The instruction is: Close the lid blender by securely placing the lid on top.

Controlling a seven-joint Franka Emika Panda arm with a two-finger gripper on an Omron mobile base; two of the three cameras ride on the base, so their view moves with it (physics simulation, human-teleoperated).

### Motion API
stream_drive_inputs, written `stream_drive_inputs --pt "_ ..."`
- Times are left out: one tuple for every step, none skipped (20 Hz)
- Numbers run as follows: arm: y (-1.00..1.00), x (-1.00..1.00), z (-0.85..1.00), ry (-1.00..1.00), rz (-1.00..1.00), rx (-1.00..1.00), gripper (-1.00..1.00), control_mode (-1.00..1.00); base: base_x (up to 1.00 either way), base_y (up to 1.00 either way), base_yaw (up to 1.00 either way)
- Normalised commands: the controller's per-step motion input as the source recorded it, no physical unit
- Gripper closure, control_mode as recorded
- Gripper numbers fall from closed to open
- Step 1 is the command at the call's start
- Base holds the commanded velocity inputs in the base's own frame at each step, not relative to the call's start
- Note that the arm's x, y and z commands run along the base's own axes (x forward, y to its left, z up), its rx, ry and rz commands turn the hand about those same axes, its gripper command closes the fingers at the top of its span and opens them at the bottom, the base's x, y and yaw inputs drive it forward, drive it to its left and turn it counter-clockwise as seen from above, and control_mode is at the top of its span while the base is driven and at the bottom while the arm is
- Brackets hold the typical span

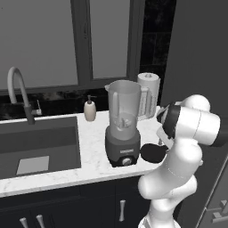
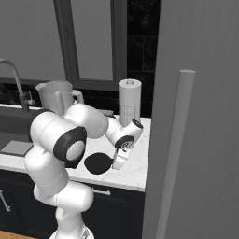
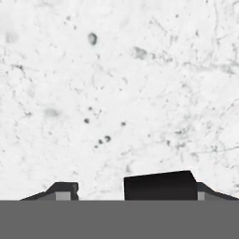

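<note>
Left base view: open-topped blender (image 1: 123, 129), lid (image 1: 153, 153) beside on counter (image 1: 93, 147); tool (image 2: 115, 164) grip unclear

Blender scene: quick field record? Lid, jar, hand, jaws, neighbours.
lid: flat round black disc lying on the white marble counter, right of the blender base
blender: tall clear plastic jar on dark grey base, mouth uncovered
gripper: low beside the lid's right edge
jaws: black tab at one fingertip; grip unclear
behind: white paper towel roll, beige soap dispenser
</note>
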Motion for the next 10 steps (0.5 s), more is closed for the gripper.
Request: stream_drive_inputs --pt "0.08 -0.16 -0.18 0.00 0.00 -0.01 1.00 -1.00 0.00 0.00 0.00" --pt "0.08 -0.21 -0.11 0.00 0.00 -0.01 1.00 -1.00 0.00 0.00 0.00" --pt "0.12 -0.24 -0.12 0.00 0.00 0.00 1.00 -1.00 0.00 0.00 0.00" --pt "0.05 -0.32 -0.07 0.00 0.00 0.00 1.00 -1.00 0.00 0.00 0.00" --pt "0.04 -0.41 -0.04 -0.03 0.00 0.00 1.00 -1.00 0.00 0.00 0.00" --pt "0.04 -0.36 -0.07 -0.03 0.00 0.00 1.00 -1.00 0.00 0.00 0.00" --pt "0.06 -0.45 0.00 -0.10 0.00 0.00 1.00 -1.00 0.00 0.00 0.00" --pt "0.11 -0.44 0.00 -0.11 0.00 0.00 1.00 -1.00 0.00 0.00 0.00" --pt "0.06 -0.40 0.00 -0.15 0.00 0.00 1.00 -1.00 0.00 0.00 0.00" --pt "0.02 -0.46 0.00 -0.13 0.00 0.00 1.00 -1.00 0.00 0.00 0.00"
